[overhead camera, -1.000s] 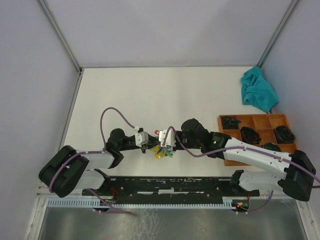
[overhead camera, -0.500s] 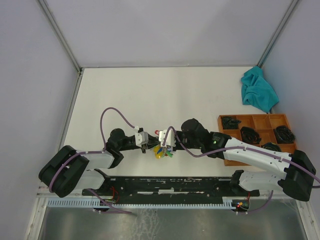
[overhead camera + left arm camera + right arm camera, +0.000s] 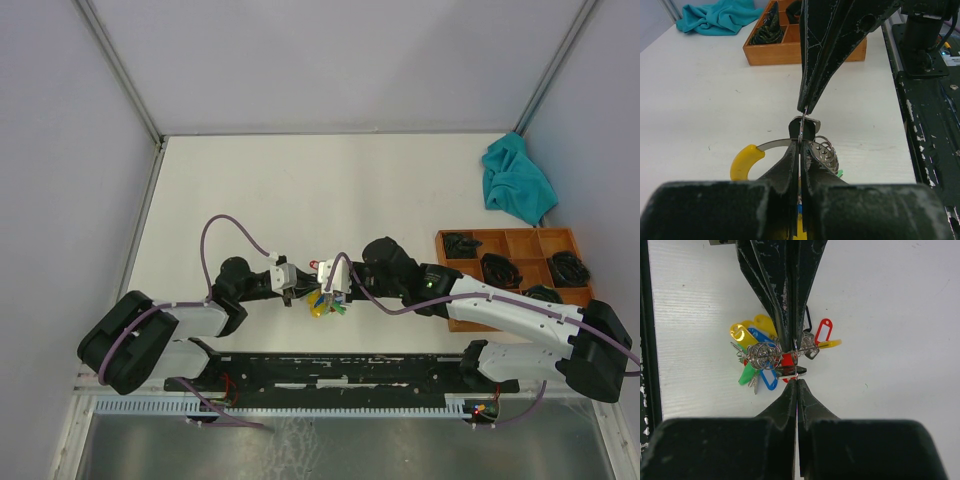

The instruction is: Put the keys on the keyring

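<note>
Nothing moved: left gripper (image 3: 800,150) and right gripper (image 3: 796,385) both pinch the keyring (image 3: 767,355) between them.

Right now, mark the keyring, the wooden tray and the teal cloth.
keyring (image 3: 765,355), right wrist view, coiled small rings mid-bunch.
wooden tray (image 3: 772,55), left wrist view, near side wall.
teal cloth (image 3: 517,185), top view, middle of the folds.

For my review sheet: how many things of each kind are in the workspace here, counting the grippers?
Grippers: 2 (left gripper, right gripper)
Keyring with coloured tags: 1
Teal cloth: 1
Wooden tray: 1
Total: 5
</note>
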Motion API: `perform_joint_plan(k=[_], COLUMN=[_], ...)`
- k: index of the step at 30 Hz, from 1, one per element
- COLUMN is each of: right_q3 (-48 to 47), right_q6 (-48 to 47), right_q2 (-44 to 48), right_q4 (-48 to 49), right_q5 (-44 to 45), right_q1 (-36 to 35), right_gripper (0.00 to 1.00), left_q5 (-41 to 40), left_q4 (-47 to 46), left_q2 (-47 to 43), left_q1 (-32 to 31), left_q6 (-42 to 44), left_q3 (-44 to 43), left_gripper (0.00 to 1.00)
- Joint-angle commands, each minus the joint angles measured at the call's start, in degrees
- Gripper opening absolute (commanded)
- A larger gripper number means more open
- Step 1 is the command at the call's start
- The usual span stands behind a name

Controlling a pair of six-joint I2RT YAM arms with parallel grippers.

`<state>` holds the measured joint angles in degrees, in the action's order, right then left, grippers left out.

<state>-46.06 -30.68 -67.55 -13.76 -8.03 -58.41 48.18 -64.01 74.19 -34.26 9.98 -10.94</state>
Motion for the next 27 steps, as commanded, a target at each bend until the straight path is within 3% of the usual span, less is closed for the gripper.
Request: perform_joint_plan(k=[1, 27], right_q3=[-2.3, -3.3], right_q6=[1.1, 1.6], right_q2=[0.2, -1.6], right_q4=[2.9, 5.5], right_q5=[-0.1, -2.3], right_q1=[-0.6, -2.1], right_gripper=[0.01, 0.01], left_q5=[1.2, 2.7], left_q4=[-3.8, -4.1], left_q2=[0.2, 0.7], left_q1=[-0.3, -0.9], left_q6=[-1.9, -2.3], left_q3=[-1.7, -2.2], left_gripper=[0.03, 0.03])
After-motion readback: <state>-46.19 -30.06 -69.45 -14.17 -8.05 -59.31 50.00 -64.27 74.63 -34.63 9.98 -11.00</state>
